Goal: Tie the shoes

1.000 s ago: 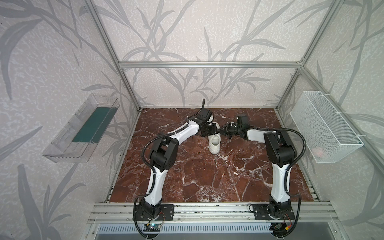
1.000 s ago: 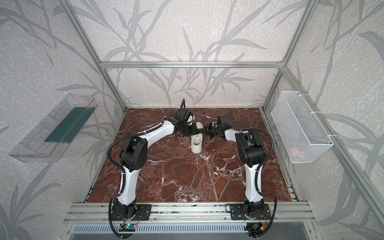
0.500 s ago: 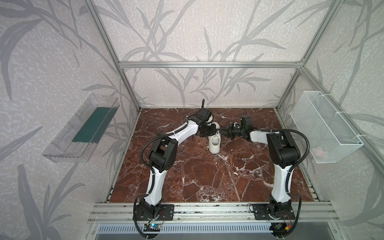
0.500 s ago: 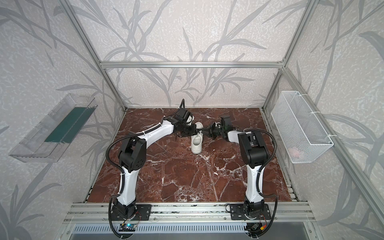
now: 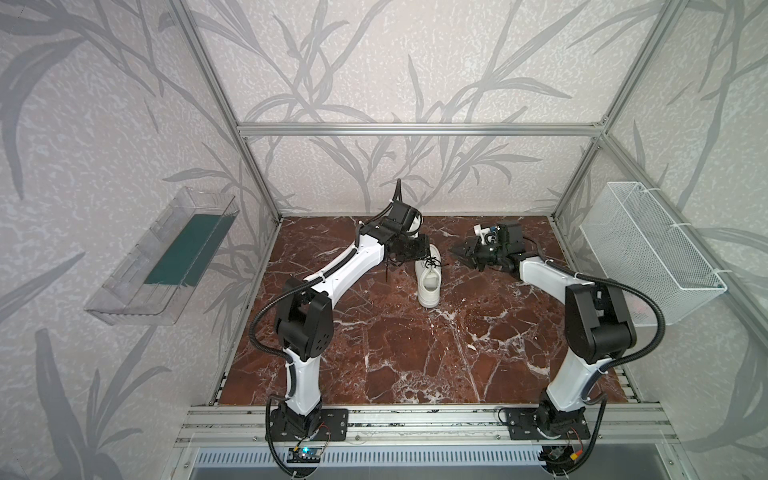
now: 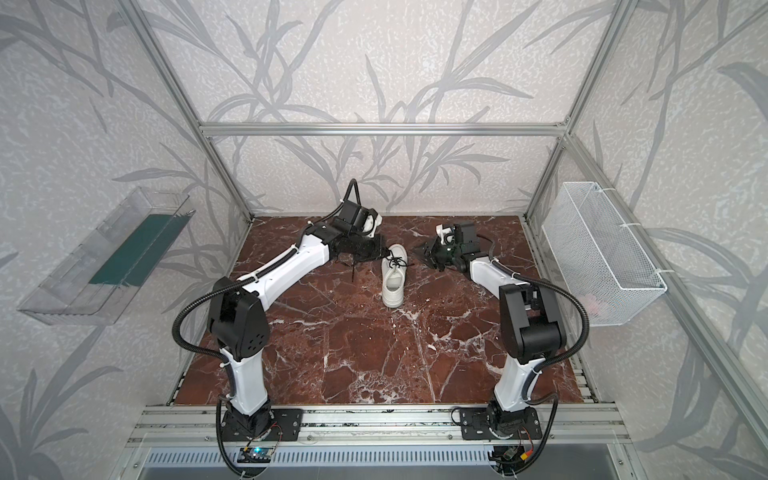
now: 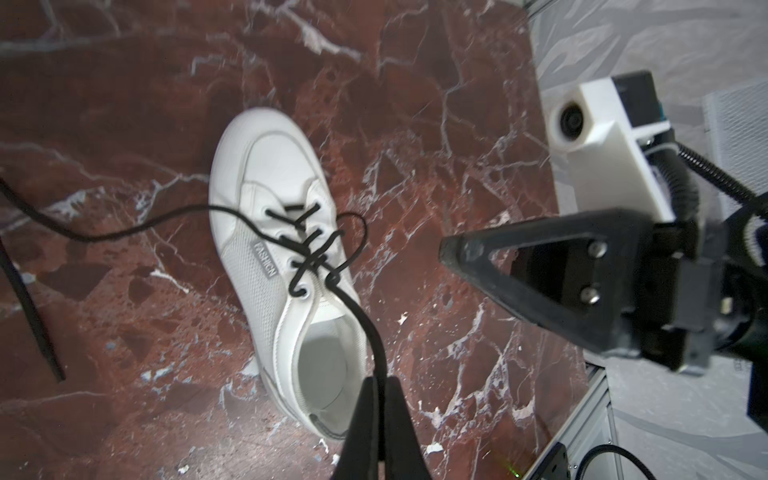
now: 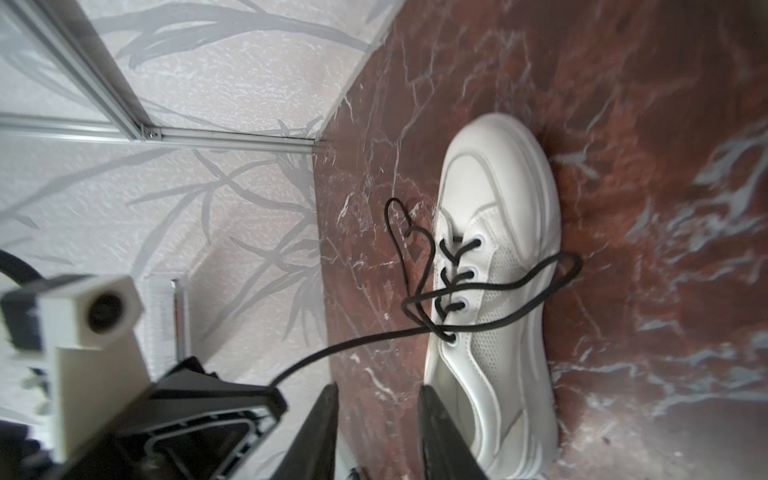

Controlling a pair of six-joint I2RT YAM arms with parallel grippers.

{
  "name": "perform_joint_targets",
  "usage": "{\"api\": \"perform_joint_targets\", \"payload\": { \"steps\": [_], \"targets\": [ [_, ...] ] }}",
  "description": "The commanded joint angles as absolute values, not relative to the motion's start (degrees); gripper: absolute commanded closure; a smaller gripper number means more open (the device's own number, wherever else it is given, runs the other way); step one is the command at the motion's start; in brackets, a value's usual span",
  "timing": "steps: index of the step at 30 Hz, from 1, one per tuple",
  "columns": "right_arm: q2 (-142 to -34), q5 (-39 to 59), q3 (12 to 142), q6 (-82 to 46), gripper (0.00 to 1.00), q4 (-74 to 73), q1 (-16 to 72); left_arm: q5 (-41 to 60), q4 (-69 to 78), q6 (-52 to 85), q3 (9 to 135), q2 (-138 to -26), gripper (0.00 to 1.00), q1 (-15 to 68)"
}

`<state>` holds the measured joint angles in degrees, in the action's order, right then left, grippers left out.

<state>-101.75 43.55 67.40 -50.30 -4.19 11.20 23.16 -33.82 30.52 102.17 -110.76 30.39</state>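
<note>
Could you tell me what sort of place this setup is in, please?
Most likely a robot test cell in a lab, not a home: an aluminium frame encloses a marble-patterned tabletop, two arms are bolted to a front rail, and a wire basket hangs on the side wall.

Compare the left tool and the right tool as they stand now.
The left tool is shut on the black lace; the right tool stands open and holds nothing. The left tool sits over the sneaker's toe end in both top views; the right tool hangs off to the sneaker's side, apart from it. Both are black and point toward the sneaker.
</note>
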Motion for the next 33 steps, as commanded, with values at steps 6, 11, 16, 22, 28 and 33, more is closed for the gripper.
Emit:
{"api": "perform_joint_targets", "payload": {
  "steps": [6, 11, 16, 22, 28, 33],
  "targets": [
    [-91.0, 28.9, 64.1, -9.0, 0.61, -2.2, 19.0, 26.3, -36.5, 30.7, 113.1, -110.4, 0.98, 29.4],
    [-92.3, 27.7, 61.4, -5.7, 0.56, -14.2, 22.2, 26.5, -37.2, 30.9, 114.3, -110.3, 0.98, 29.4],
    [-97.4, 28.1, 67.3, -6.2, 0.57, -13.8, 22.3, 25.7, -37.7, 30.6, 113.5, -108.9, 0.98, 29.4],
    [-103.2, 28.6, 73.3, -6.1, 0.59, -12.5, 22.3, 25.0, -38.2, 30.5, 112.2, -107.9, 0.98, 29.4],
    [-105.5, 29.9, 76.4, -6.9, 0.78, -12.4, 22.3, 25.1, -38.3, 30.6, 111.5, -107.6, 0.98, 29.1],
    [-104.8, 29.0, 75.6, -7.1, 0.92, -12.7, 22.2, 25.1, -37.7, 30.9, 110.2, -107.2, 0.92, 28.5]
  ]
}}
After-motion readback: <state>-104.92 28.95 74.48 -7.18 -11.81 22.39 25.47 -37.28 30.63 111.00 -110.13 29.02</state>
